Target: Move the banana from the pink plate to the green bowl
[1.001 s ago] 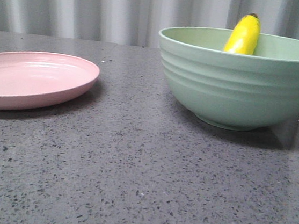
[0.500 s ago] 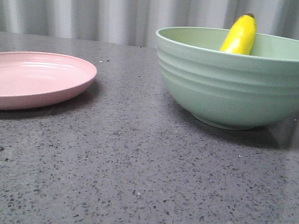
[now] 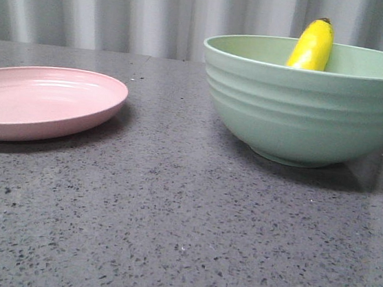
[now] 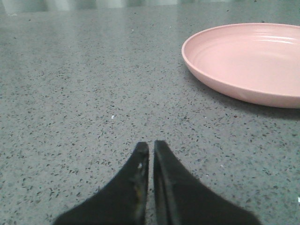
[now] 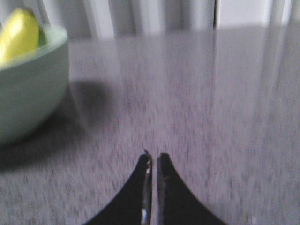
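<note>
Left gripper [image 4: 151,149] fingers pinched together, holding nothing, low over the grey surface [image 4: 84,93] near the pink plate [image 4: 248,61]. Right gripper [image 5: 153,159] likewise clenched on nothing, beside the green bowl [image 3: 307,101]. Banana [image 3: 312,45] stands in bowl, tip above rim.

You have one banana [image 3: 311,45], one green bowl [image 3: 310,108], one pink plate [image 3: 40,102], all on one counter [image 3: 181,232]. Two grippers: left gripper [image 4: 151,152], right gripper [image 5: 154,161]. Each shows two fingers, pressed together. Behind counter's far edge you see one curtain [image 3: 124,8].
</note>
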